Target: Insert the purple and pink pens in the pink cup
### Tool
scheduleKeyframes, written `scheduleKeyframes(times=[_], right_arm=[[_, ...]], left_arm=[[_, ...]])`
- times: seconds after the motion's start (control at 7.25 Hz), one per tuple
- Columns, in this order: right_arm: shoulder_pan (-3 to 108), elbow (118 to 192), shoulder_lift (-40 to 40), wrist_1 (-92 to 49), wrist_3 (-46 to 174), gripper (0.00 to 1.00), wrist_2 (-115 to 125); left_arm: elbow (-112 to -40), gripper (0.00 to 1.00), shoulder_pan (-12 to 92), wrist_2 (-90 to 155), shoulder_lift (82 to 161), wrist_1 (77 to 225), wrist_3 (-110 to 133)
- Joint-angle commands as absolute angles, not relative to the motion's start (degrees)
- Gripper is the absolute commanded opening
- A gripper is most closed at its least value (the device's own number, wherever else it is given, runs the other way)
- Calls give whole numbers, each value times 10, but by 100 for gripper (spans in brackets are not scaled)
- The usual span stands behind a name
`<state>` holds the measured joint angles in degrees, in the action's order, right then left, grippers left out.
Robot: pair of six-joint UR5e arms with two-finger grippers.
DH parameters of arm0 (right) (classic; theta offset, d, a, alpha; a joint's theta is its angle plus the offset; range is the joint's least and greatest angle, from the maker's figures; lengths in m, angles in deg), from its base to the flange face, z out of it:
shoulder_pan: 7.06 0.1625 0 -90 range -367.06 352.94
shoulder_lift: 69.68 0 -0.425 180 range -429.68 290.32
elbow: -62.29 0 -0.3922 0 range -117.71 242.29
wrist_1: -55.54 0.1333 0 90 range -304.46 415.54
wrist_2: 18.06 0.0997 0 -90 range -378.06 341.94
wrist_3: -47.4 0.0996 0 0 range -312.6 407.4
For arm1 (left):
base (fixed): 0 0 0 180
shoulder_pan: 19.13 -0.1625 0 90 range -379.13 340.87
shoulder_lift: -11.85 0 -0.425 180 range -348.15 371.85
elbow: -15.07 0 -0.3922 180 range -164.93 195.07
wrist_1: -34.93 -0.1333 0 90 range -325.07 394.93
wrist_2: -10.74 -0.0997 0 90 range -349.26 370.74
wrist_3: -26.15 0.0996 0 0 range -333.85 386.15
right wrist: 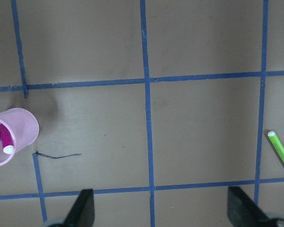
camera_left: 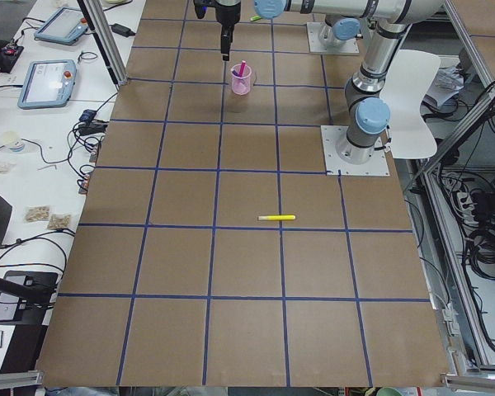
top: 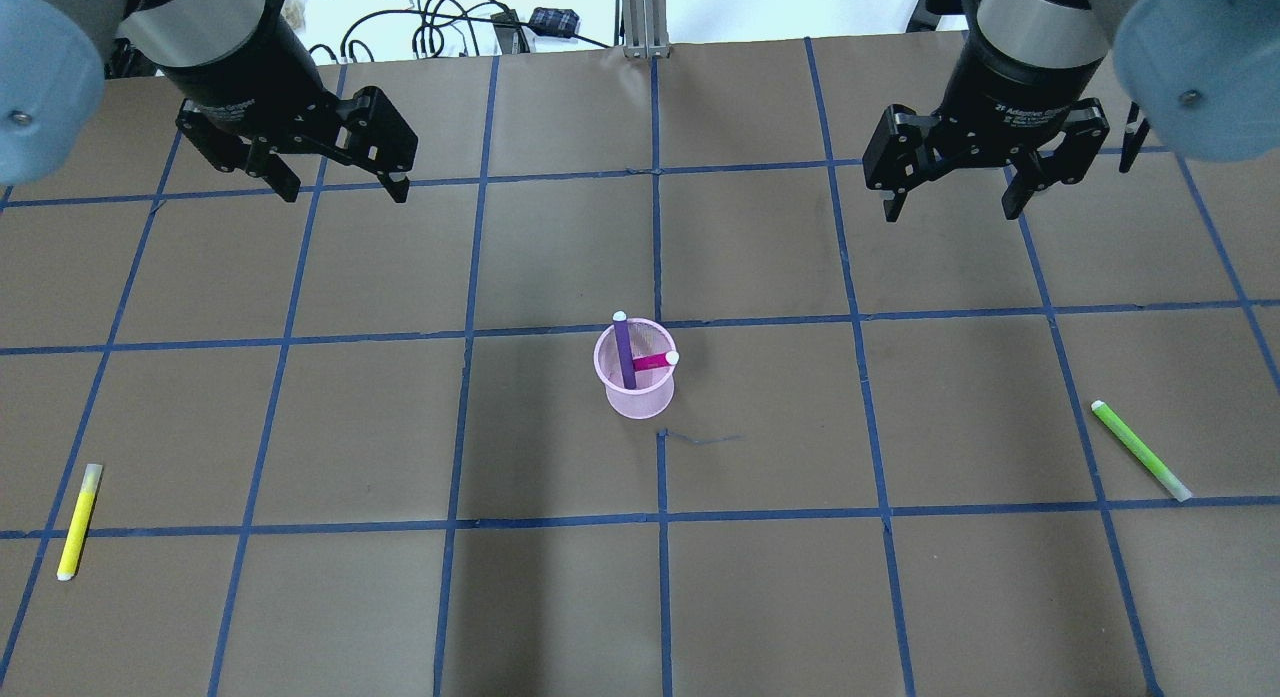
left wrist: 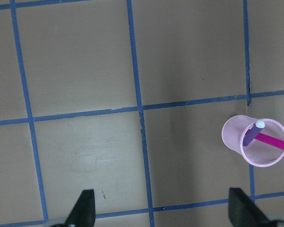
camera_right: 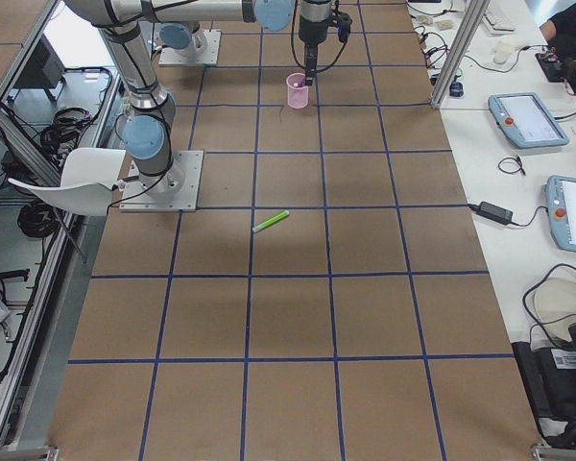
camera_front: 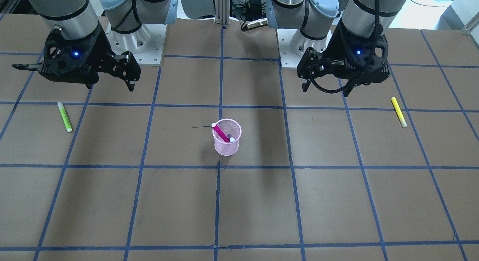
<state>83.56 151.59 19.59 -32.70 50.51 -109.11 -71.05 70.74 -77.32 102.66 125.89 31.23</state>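
Both arms hang above the surface (top: pixel 300 427), left pincer (top: pixel 345 191) and right pincer (top: pixel 950 210) pointing down, jaws spread wide, empty. The pink cup (top: pixel 638 399) stands upright, well apart from both, holding the purple pen (top: pixel 624 352) and pink pen (top: pixel 655 361).

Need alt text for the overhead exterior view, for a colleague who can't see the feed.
A pink mesh cup mid-table holds a purple pen and a pink pen. The left claw and right claw hang open and empty above the far side. A yellow highlighter lies at the near left, a green highlighter at the right.
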Motion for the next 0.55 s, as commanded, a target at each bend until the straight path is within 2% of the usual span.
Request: scheduleKeyframes(times=[0.0,0.41], right_arm=[[836,1516,196,-327,505,100,-1091],[836,1518,196,-327,508,100,-1091]], left_arm=[[-705,100,704,-779,1022,1285,311],[-704,100,705,-794,1030,1288,306]])
